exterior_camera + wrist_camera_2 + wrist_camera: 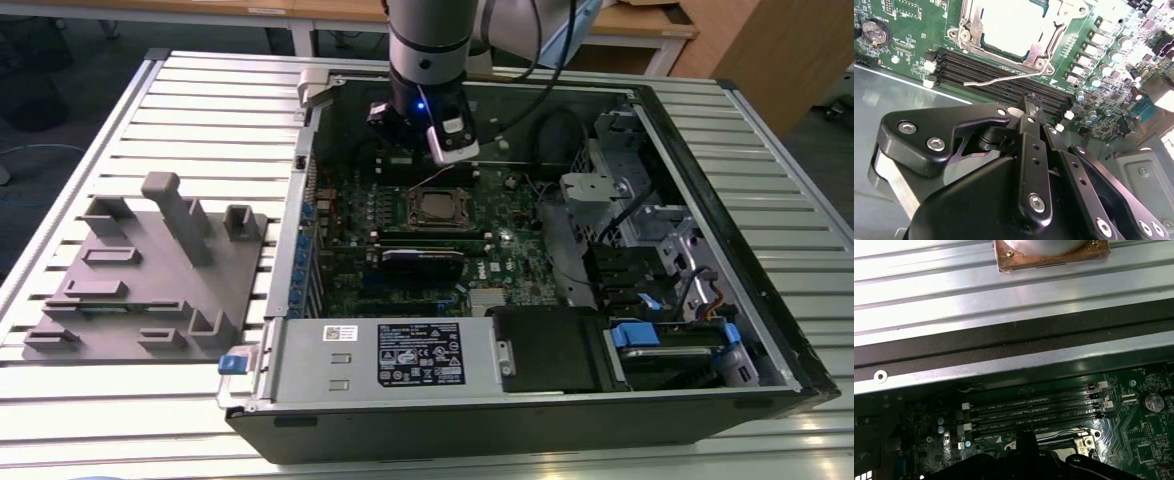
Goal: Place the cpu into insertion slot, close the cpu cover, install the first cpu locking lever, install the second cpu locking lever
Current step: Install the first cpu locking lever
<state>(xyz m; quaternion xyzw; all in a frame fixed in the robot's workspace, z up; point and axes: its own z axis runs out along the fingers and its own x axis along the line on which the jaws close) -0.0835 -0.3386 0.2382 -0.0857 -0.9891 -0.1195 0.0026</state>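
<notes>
Just beneath the wrist, the gripper point(1032, 102) is clenched on nothing over the memory slots point(1004, 67). Beyond, a loose locking lever point(1004, 80) juts beside the cpu cover point(970, 30), closed over the cpu point(1009, 20) in the insertion slot point(1052, 34). The tip could likely slip off that thin wire and strike the memory slots.

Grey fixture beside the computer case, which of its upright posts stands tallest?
The round-topped post near the grey fixture's far edge; it rises well above the shorter blocks around it.
</notes>
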